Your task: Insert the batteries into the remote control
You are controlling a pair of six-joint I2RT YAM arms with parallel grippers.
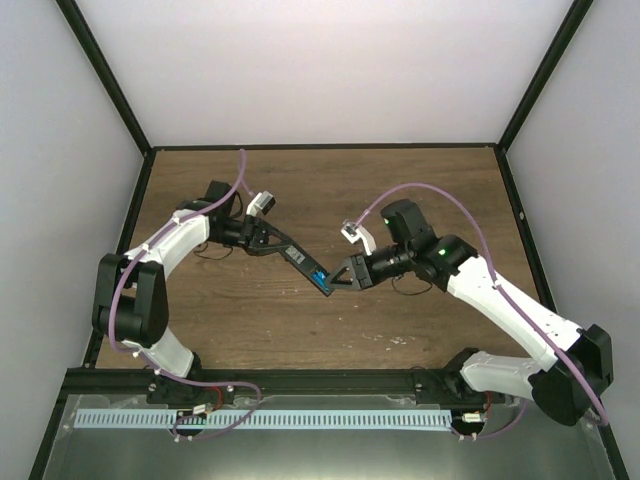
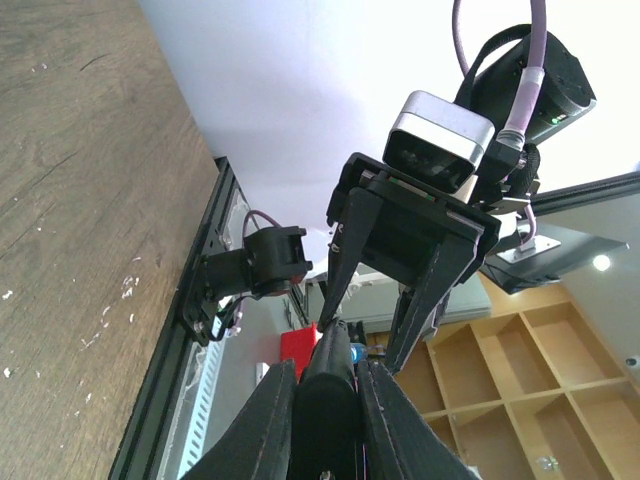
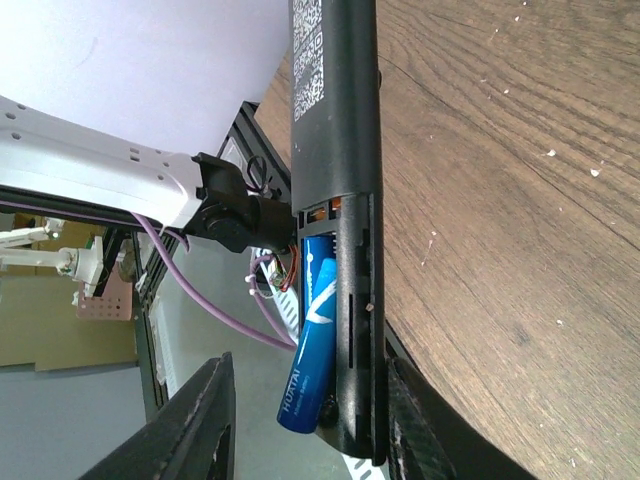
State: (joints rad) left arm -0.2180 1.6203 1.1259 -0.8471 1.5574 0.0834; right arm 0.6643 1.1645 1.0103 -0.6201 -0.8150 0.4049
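Two blue batteries (image 3: pixel 312 330) visible: one tilted in the open compartment at the near end of the remote control (image 3: pixel 335 100), not lying flush. Right end effector (image 1: pixel 343 272): released, fingers parted and straddling that end, with a gap showing beside the tilted battery. Remote control: black, slim, held at an angle over the table (image 1: pixel 420 190). Left end effector (image 2: pixel 325 420): clenched on the remote control's far end.

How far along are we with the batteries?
Done: left claw grips the remote control, compartment open. In hand: one blue battery sits tilted in it, not fully seated, open right claw straddling it. Left: press it home; a second battery shows behind it.
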